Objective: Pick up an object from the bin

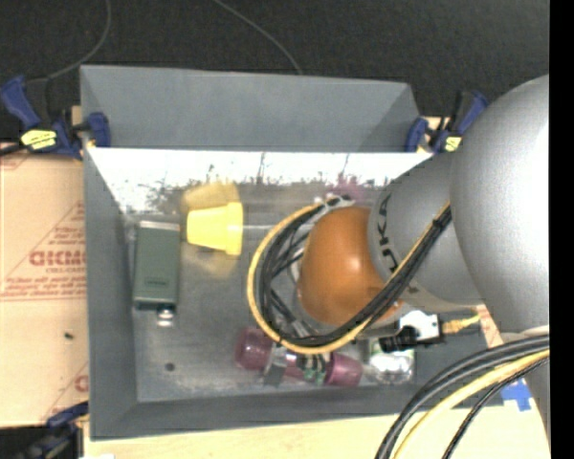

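My gripper (285, 328) shows as a dark body under the arm's orange cover, low over the front middle of the bin. Just below it lies a maroon cylinder-shaped piece (253, 350). A second maroon piece (342, 369) lies to its right, with a small green bit (312, 373) between the two. A clear plastic item (392, 367) sits at the front right. Further left and apart from the gripper, a yellow cup (216, 224) lies on its side, and a grey-green rectangular block (156, 268) lies flat.
The arm and its cables cover the right half of the bin. Bare bin floor shows between the block and the maroon pieces, at the front left.
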